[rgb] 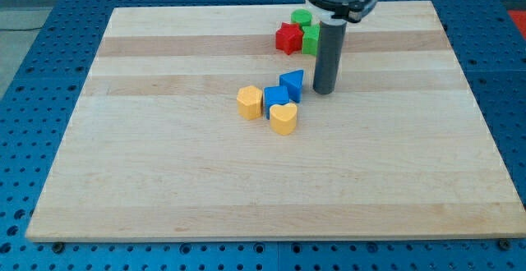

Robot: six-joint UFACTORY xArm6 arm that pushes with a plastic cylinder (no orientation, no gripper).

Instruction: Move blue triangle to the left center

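Observation:
The blue triangle point(292, 83) lies near the middle of the wooden board point(164, 181), slightly toward the view's top. My tip point(324, 90) stands just to its right, close to it, with a small gap. A second blue block point(275, 98) touches the triangle at its lower left. A yellow heart point(284, 118) sits below that block, and a yellow hexagon point(250, 102) lies to the left of it.
A red star point(288, 38), a green cylinder point(302, 17) and a green block point(311, 39) cluster near the view's top, above my tip. The arm's body hangs over the board's top edge. Blue perforated table surrounds the board.

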